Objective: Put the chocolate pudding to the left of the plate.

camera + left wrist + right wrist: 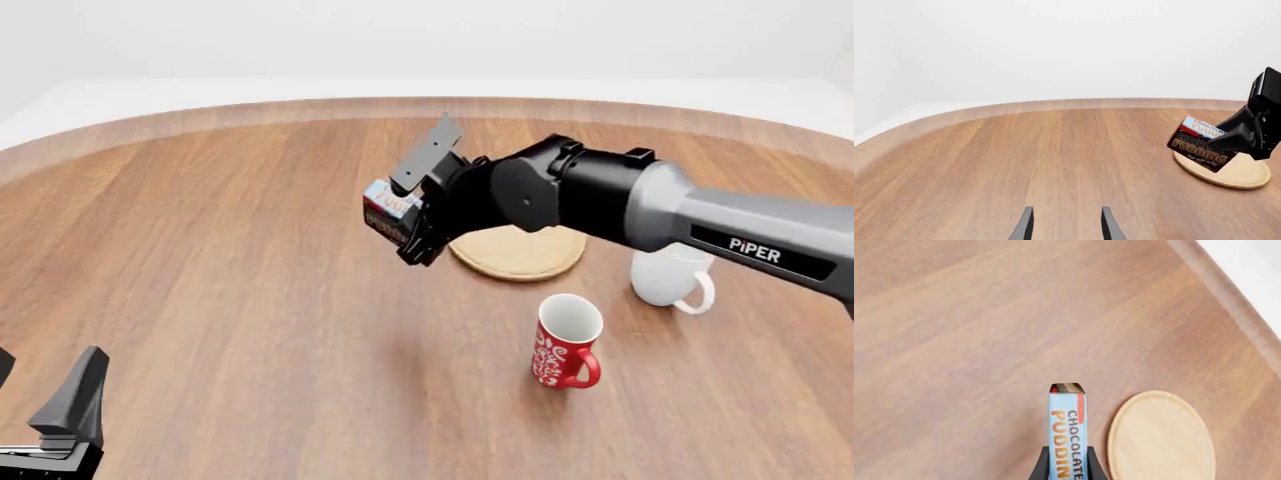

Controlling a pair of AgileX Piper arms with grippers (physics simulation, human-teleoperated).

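Right fingers (1066, 467) grip the "Chocolate Pudding" carton (1067, 432); left fingers (1065, 225) apart.

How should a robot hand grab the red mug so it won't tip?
Judging by its pose, grip the red mug across its open rim from straight above. It stands upright, and its handle sticks out to the right, toward the right hand's side, so pinch one wall or the handle.

Rounded wooden table (240, 300), plate (521, 255), white mug (667, 278), red patterned mug (566, 342) resting on it
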